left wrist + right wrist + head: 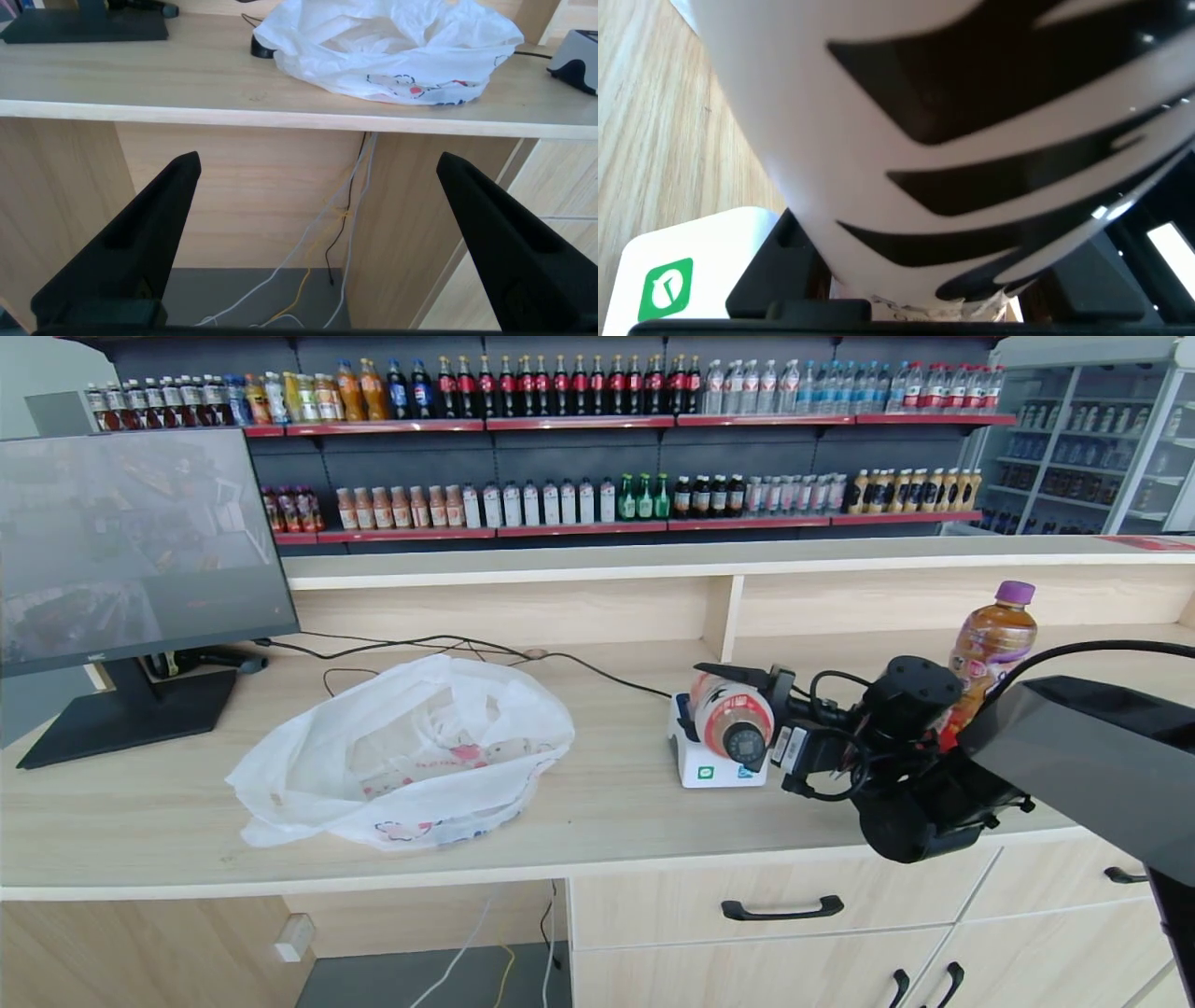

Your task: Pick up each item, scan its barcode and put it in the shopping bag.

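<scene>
Step in hand: scan. R fingers [728, 672] clamped on a bottle [733, 721], held on its side over the scanner [714, 767] on the bench [616, 803] (touching or just clear, can't tell; barcode side not visible). L fingers [140, 233] spread wide, empty, below bench edge. Shopping bag [411, 747] lies open on bench, to the robot's left of scanner. 2nd bottle [994, 639], purple cap, upright behind R arm, not yet picked. Next, est.: carry held bottle across to bag mouth, lower in, let go w/o snagging the plastic.
</scene>
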You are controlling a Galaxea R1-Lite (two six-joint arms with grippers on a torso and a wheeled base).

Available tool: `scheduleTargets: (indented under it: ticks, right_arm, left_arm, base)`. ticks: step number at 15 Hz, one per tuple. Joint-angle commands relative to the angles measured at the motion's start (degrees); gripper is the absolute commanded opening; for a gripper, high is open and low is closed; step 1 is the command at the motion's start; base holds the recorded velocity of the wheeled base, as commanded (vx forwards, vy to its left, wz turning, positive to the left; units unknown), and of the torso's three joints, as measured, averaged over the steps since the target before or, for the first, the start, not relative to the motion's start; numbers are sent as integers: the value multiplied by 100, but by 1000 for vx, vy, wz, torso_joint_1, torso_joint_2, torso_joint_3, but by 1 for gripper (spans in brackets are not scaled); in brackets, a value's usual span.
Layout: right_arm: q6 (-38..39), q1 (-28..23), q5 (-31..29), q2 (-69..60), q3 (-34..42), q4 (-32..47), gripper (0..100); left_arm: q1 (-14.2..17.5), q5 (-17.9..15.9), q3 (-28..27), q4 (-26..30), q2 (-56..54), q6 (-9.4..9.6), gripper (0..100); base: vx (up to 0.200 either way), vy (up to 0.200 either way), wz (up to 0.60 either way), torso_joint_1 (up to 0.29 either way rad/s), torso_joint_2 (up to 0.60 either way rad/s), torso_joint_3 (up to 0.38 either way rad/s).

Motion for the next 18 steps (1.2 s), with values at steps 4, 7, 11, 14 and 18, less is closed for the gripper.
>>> scheduleTargets:
  ticks: [4, 7, 11, 14, 18]
  right_arm:
    - [-5, 4, 11, -79, -49, -17, 0]
    - [-5, 4, 11, -185, -31, -17, 0]
    - [4, 48, 11, -387, 30, -17, 0]
    - [57, 286, -112, -1397, 883, -17, 0]
    - [1032, 822, -921, -2602, 1735, -17, 0]
  left_arm:
    - [0, 0, 0, 0, -2, -4, 100]
    - [0, 0, 0, 0, -2, -4, 100]
    - [0, 0, 0, 0, -2, -4, 100]
    - [0, 0, 0, 0, -2, -4, 100]
    - [0, 0, 0, 0, -2, -4, 100]
  base:
    - [0, 0, 0, 0, 0, 0]
    - [0, 0, 0, 0, 0, 0]
    - [0, 0, 0, 0, 0, 0]
    - [0, 0, 0, 0, 0, 0]
    - [0, 0, 0, 0, 0, 0]
